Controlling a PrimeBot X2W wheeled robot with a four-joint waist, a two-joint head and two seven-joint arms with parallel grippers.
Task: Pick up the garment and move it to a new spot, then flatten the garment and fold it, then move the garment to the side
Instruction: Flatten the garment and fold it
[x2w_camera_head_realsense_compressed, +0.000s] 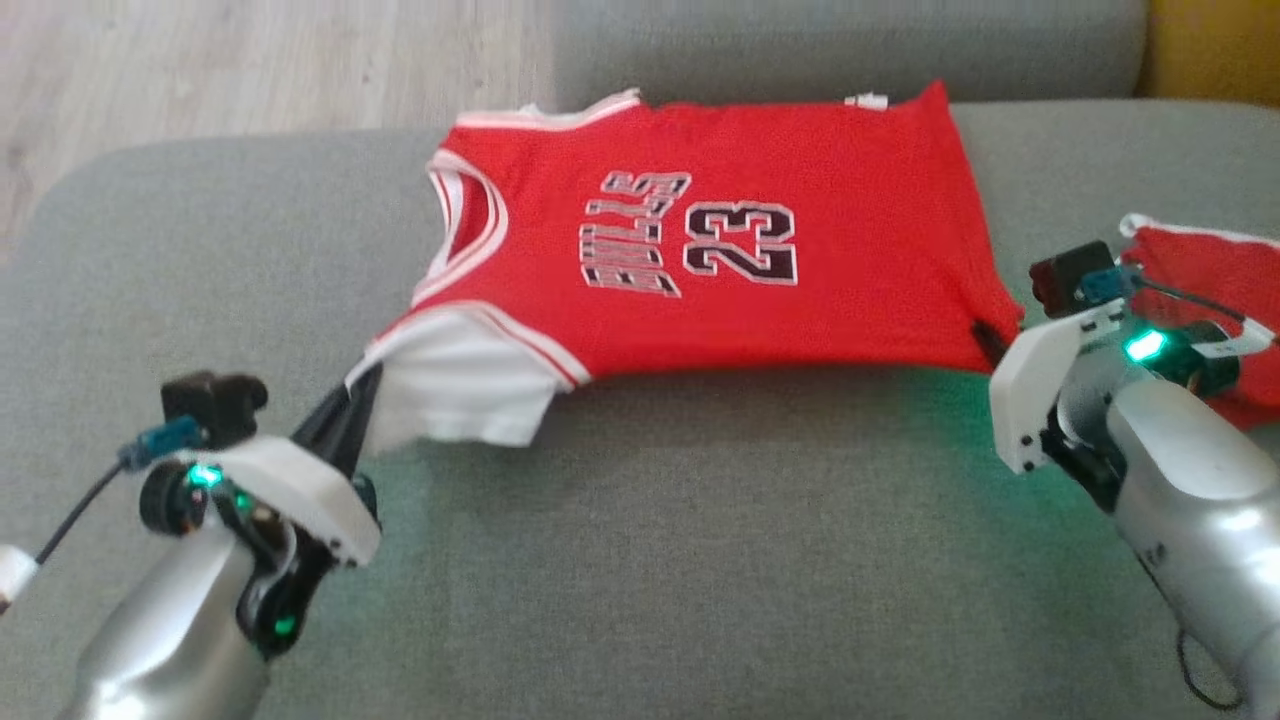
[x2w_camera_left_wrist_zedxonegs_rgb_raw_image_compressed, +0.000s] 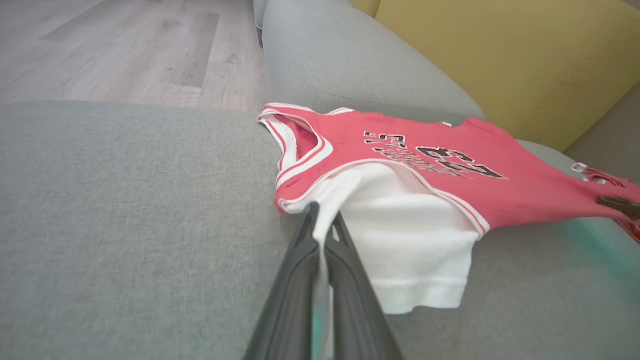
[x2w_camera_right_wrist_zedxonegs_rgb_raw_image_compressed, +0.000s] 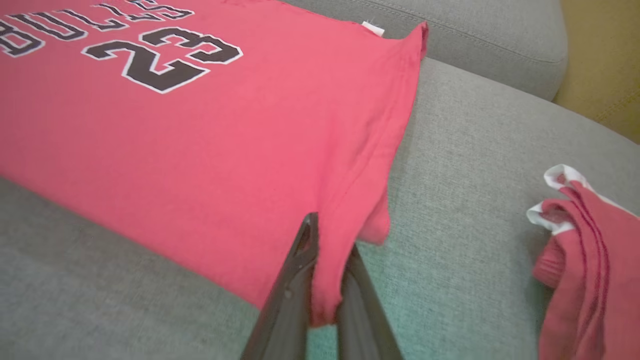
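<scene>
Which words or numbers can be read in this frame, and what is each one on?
"BULLS": black, white-edged letters on the chest of the red jersey.
"23": beside those letters, on the same jersey.
Print on the white tag at the jersey's edge: too small to read.

Your left pincer (x2w_camera_head_realsense_compressed: 362, 388) sits low on the left. Its fingers angle up and to the right, pressed together on a white edge of the jersey (x2w_camera_head_realsense_compressed: 860, 250). The left forearm (x2w_camera_head_realsense_compressed: 170, 640) rises from the bottom corner, with a green light (x2w_camera_head_realsense_compressed: 205, 475) at the wrist. Your right pincer (x2w_camera_head_realsense_compressed: 988, 342) sits at the right, fingers pointing up-left, clamped on the jersey's red corner. The right forearm (x2w_camera_head_realsense_compressed: 1190, 470) enters from the lower right, its wrist also lit green.
</scene>
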